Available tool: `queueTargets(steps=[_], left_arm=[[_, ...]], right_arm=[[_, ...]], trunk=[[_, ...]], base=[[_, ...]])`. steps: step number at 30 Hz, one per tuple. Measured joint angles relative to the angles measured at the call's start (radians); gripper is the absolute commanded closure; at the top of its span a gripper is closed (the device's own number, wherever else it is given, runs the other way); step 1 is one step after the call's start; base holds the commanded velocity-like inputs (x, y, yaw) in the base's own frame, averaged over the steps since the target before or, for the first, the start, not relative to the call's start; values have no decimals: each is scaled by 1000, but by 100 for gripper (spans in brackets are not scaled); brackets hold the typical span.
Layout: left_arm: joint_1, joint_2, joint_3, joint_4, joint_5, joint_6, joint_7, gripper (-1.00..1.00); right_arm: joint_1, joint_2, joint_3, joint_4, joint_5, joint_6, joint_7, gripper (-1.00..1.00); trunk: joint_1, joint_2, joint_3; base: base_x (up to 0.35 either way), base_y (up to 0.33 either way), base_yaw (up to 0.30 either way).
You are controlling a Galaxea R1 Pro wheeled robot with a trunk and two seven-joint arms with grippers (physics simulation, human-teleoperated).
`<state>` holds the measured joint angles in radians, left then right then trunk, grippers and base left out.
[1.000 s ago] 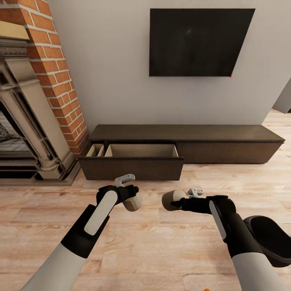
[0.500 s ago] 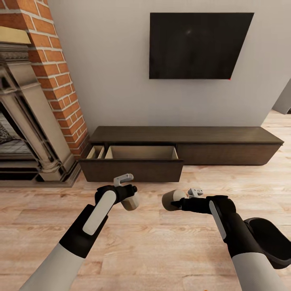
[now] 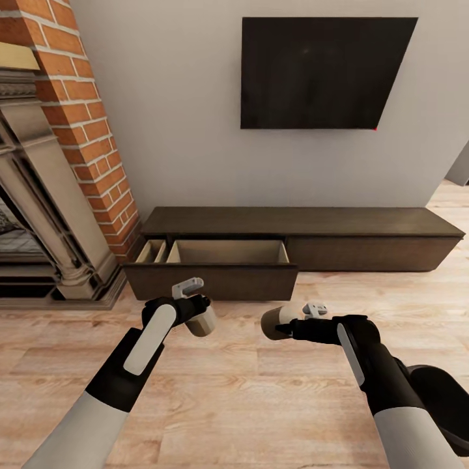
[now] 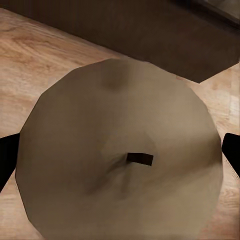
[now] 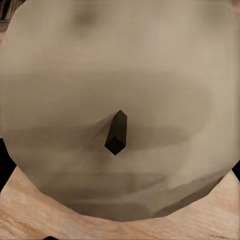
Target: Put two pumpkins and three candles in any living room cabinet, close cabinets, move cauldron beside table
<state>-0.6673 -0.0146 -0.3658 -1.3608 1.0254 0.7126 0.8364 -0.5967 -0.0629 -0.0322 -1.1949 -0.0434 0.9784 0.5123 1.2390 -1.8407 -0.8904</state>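
The long dark-brown cabinet (image 3: 365, 242) runs along the far wall, and its left drawer (image 3: 210, 279) is pulled out, pale inside. My left gripper (image 3: 198, 316) is shut on a beige candle (image 3: 204, 322) just in front of that drawer front. In the left wrist view the candle's round top with its dark wick (image 4: 120, 160) sits between the black fingers (image 4: 7, 160). My right gripper (image 3: 281, 325) is shut on a second candle (image 3: 272, 322), held over the wood floor. Close up in the right wrist view is this candle's top (image 5: 120, 110).
A brick-and-stone fireplace (image 3: 52, 169) stands at the left, close to the open drawer. A black TV (image 3: 322, 71) hangs on the wall above the cabinet. Wood floor (image 3: 247, 404) spreads around both arms.
The whole view has shifted closer to the cabinet as the camera moved. My left gripper with its candle has moved a little to the left. The right arm holds the same pose.
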Motion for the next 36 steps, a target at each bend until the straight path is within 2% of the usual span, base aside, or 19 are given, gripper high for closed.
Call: queueTargets(steps=[14, 19, 22, 24, 27, 29, 31, 33, 36], left_arm=[[0, 1, 5, 3, 4, 1, 1, 100], [0, 0, 7, -1, 3, 4, 2, 100], [-7, 0, 11, -5, -5, 7, 4, 100], [-38, 0, 19, -3, -6, 5, 6, 100], [-94, 2, 24, 0, -10, 8, 8, 100], [-136, 14, 32, 2, -12, 10, 9, 100], [-165, 22, 36, 3, -8, 9, 9, 100], [-192, 30, 38, 3, -10, 10, 9, 100], [-206, 34, 39, 3, -8, 13, 9, 100]], right_arm=[[0, -1, -1, 0, 0, -1, 3, 100], [0, -4, -5, -33, 0, 4, 10, 100], [-3, -6, -8, -68, -2, 12, 8, 100], [-17, -6, -9, -74, -1, 15, 2, 100], [-84, -5, -10, -68, 1, 20, -15, 100], [-153, -5, -10, -56, 6, 26, -52, 100], [-215, -4, -10, -45, -9, 31, -88, 100], [-283, -2, -9, 0, 2, 31, -138, 100], [-364, 2, -8, 67, -7, 33, -185, 100]], trunk=[[0, 0, 0], [0, 0, 0], [0, 0, 0], [0, 0, 0], [0, 0, 0], [0, 0, 0], [0, 0, 0], [0, 0, 0], [0, 0, 0]], base=[[332, 0, 0], [332, 0, 0], [332, 0, 0], [332, 0, 0], [332, 0, 0], [332, 0, 0], [332, 0, 0], [332, 0, 0], [332, 0, 0]])
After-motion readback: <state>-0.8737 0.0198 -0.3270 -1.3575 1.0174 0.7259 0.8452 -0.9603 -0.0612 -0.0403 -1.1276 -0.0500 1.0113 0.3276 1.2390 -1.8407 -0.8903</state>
